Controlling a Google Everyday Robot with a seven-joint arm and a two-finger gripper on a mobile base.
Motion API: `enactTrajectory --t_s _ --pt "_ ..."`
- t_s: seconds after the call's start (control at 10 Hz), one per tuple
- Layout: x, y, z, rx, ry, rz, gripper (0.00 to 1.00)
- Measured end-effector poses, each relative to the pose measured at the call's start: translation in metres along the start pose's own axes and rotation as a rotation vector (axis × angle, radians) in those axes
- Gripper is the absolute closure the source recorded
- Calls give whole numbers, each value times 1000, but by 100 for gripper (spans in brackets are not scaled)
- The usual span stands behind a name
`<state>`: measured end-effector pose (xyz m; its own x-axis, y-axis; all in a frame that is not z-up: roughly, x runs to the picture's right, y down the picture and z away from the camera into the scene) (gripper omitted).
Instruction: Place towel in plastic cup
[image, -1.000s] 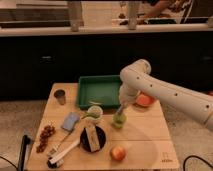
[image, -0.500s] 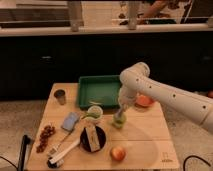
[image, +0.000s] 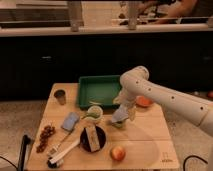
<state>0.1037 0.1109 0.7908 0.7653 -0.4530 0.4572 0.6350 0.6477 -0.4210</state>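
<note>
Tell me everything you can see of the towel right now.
The towel is a small pale blue-grey cloth, soft and bunched, hanging below the claw near the middle of the wooden table. Its lower end meets the light-green plastic cup; only a sliver of the cup shows beneath it. Whether the cloth is inside the cup or just resting on its rim cannot be told. It sits right of the white mug.

You are in a kitchen-style test area: dark cabinets (image: 45, 60), counter (image: 100, 31), gripper (image: 121, 114) over a wooden table (image: 145, 135)
</note>
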Motion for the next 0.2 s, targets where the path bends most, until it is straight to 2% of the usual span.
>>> enactTrajectory --t_s 0.2 --pt "-3 0 2 -3 -5 1 20"
